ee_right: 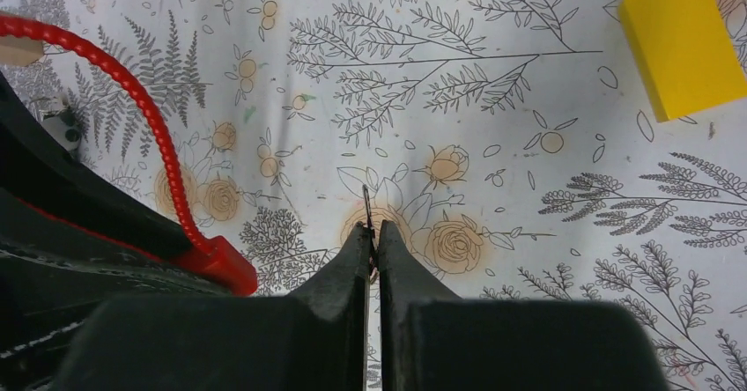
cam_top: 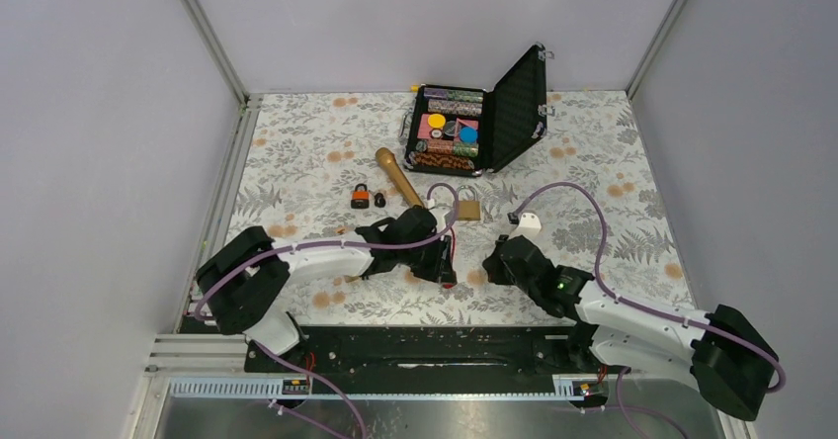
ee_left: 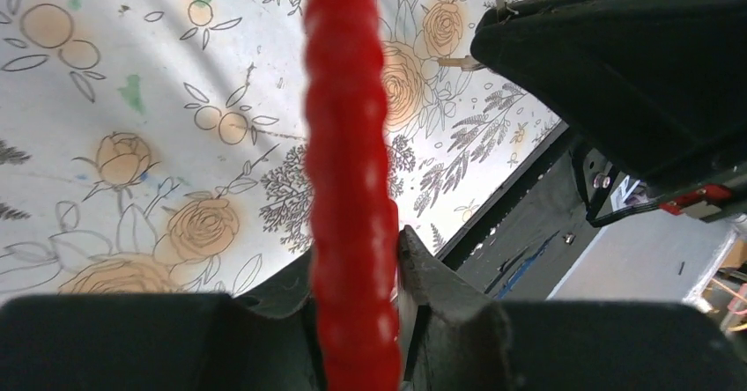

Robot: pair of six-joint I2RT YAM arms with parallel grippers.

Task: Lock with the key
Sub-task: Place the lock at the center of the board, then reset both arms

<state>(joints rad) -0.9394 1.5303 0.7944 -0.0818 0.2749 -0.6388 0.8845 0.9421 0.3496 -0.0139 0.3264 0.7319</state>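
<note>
My left gripper (ee_left: pixel 352 254) is shut on a red ribbed cable (ee_left: pixel 345 127) that runs up the middle of the left wrist view. In the right wrist view the same cable (ee_right: pixel 150 118) ends in a red lock body (ee_right: pixel 216 263) beside the left arm. My right gripper (ee_right: pixel 371 232) is shut on a thin key (ee_right: pixel 366 204), seen edge-on, its blade sticking out over the floral cloth. In the top view the left gripper (cam_top: pixel 442 257) and right gripper (cam_top: pixel 493 261) face each other a short gap apart, the red lock (cam_top: pixel 450 273) at the left gripper's fingertips.
An orange-black padlock (cam_top: pixel 361 198), a brass padlock (cam_top: pixel 467 209) and a wooden handle (cam_top: pixel 398 175) lie behind the grippers. An open black case of chips (cam_top: pixel 474 128) stands at the back. The white piece (cam_top: pixel 529 223) right of centre is part of the right gripper's mount. A yellow block (ee_right: pixel 687 43) shows far right in the right wrist view.
</note>
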